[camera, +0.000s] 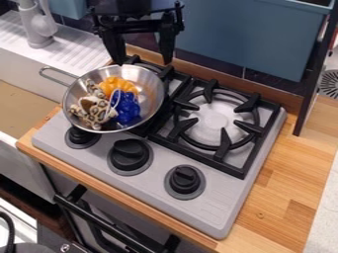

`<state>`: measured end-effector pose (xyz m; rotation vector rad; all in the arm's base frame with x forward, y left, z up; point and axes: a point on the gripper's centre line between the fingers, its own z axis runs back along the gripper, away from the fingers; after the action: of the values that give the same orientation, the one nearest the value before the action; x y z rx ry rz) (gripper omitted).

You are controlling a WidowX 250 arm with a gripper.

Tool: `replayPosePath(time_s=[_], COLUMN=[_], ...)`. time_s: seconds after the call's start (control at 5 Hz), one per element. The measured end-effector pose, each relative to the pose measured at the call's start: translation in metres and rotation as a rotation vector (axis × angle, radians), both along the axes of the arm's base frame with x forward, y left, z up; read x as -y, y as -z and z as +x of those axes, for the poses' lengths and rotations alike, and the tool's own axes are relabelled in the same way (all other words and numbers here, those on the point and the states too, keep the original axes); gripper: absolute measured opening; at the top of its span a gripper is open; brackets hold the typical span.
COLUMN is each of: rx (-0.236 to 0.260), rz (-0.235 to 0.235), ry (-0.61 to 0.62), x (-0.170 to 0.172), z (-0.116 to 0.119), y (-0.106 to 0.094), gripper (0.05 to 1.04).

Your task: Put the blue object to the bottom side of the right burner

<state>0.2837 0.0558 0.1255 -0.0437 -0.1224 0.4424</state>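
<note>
- Camera view, upper centre-left of the frame: the black gripper (143,60) hangs at the upper rim of a metal pan (155,94), its two fingers standing well apart.
- The blue object (129,107) lies inside the pan, right of a spotted thing (96,109) and just below an orange thing (117,85). The pan sits over the left part of the stove, its handle (55,74) pointing to the upper left.
- Right of the pan, a black grate (182,155) frames the right burner (214,123). Three black knobs (129,155) line the lower side of the grey stovetop (214,202).
- Pale wooden counter (280,192) borders the stove, widest at right, with a white surface (327,197) at the lower right edge.
- Upper left holds a whitish faucet (36,24) and a ribbed white drainboard (71,52).
- Across the upper right spreads a blue-grey panel (231,39); a dark upright board (314,74) stands beside it, with a round grille (329,84) at the right edge.
- Lower left shows a black bar handle (112,226) below the counter's front edge, and a dark cable (9,230) in the corner.
</note>
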Motion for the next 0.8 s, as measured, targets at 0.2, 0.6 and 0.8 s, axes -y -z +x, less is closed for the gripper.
replayPosePath(time_s=[0.2, 0.6, 0.8], rx=[-0.030, -0.014, -0.013], rz=[-0.005, 0.031, 0.014], ry=[0.016, 0.276, 0.447], x=[0.001, -0.017, -0.030], z=[-0.003, 0.000, 0.005], y=[0.010, 0.023, 0.021], gripper=[0.999, 0.999, 0.999])
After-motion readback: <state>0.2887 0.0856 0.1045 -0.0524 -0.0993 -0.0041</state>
